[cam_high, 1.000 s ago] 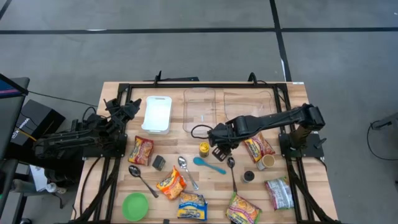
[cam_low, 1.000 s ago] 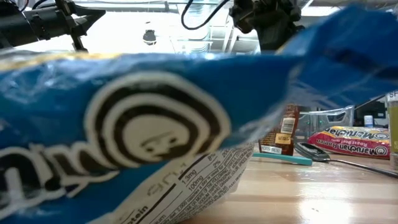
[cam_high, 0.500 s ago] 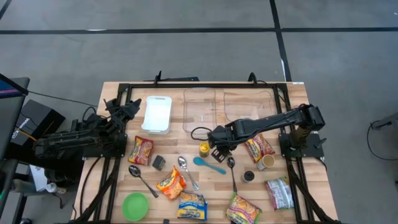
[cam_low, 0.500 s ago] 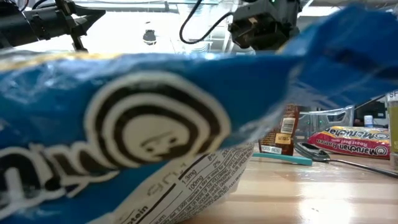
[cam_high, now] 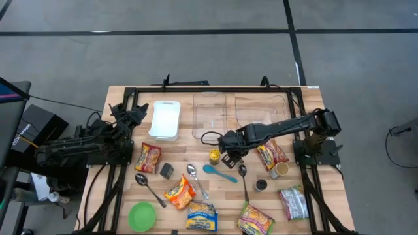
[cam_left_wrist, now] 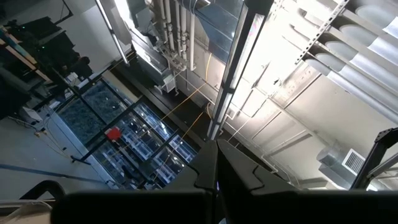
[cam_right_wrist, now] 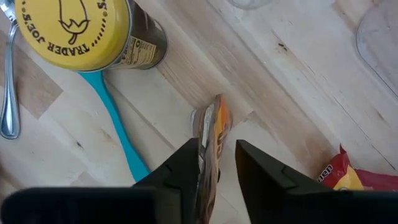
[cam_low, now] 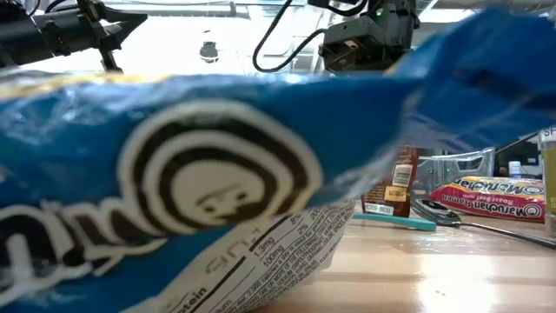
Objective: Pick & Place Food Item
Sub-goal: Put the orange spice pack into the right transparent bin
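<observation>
Right gripper (cam_right_wrist: 217, 148): over the middle of the table (cam_high: 307, 215), fingers (cam_right_wrist: 258, 160) closing around a thin packet (cam_right_wrist: 212, 124).
Packet: orange and yellow, seen edge-on, upright between the two fingers, its far end sticking out past the fingertips; cannot tell whether that end touches the wood.
Yellow-lidded jar (cam_right_wrist: 81, 28): upright on the wood, near the outer side of one finger, beyond the fingertips and apart from the packet.
Teal spoon (cam_right_wrist: 118, 121): flat on the wood, running from under the jar's edge back toward the same finger, just beside it.
Metal spoon (cam_right_wrist: 7, 81): farther out on that side, past the jar, well apart from the fingers.
Red packet (cam_right_wrist: 348, 175): flat on the wood off the outer side of the other finger, apart from it.
Clear container (cam_high: 209, 114): beyond the fingertips of the right gripper, apart from it.
Right gripper from the low camera (cam_low: 365, 39): high above the wood.
Blue bag (cam_low: 217, 191): right against the low camera, hiding most of the table.
Left gripper (cam_high: 134, 116): waiting at the table's left edge beside a white tray (cam_high: 164, 119); fingers (cam_left_wrist: 205, 177) pressed together, pointing up at the ceiling, holding nothing.
</observation>
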`<state>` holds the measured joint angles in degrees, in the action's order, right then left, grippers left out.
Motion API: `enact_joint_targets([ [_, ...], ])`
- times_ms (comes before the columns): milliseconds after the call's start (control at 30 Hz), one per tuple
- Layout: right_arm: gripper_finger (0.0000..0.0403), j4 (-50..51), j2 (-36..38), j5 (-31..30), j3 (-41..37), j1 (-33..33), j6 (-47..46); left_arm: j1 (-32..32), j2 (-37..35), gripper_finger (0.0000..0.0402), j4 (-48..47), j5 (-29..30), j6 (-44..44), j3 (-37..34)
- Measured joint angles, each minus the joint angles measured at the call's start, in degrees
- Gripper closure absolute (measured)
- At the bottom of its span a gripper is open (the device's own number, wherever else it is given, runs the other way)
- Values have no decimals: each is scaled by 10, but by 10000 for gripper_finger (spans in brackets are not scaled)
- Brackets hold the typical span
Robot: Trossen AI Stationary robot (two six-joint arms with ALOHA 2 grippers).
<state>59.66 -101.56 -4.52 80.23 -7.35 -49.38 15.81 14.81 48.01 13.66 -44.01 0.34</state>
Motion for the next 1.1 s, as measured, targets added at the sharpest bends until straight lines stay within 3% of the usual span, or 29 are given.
enact_joint_targets([
  [367, 399, 0, 0, 0, 0, 0, 5, 0, 0, 400, 0, 0, 0, 0],
  [733, 402, 20, 33, 9, 0, 0, 14, 0, 0, 400, 0, 0, 0, 0],
  [1100, 402, 16, 180, 16, 0, 0, 14, 0, 0, 400, 0, 0, 0, 0],
])
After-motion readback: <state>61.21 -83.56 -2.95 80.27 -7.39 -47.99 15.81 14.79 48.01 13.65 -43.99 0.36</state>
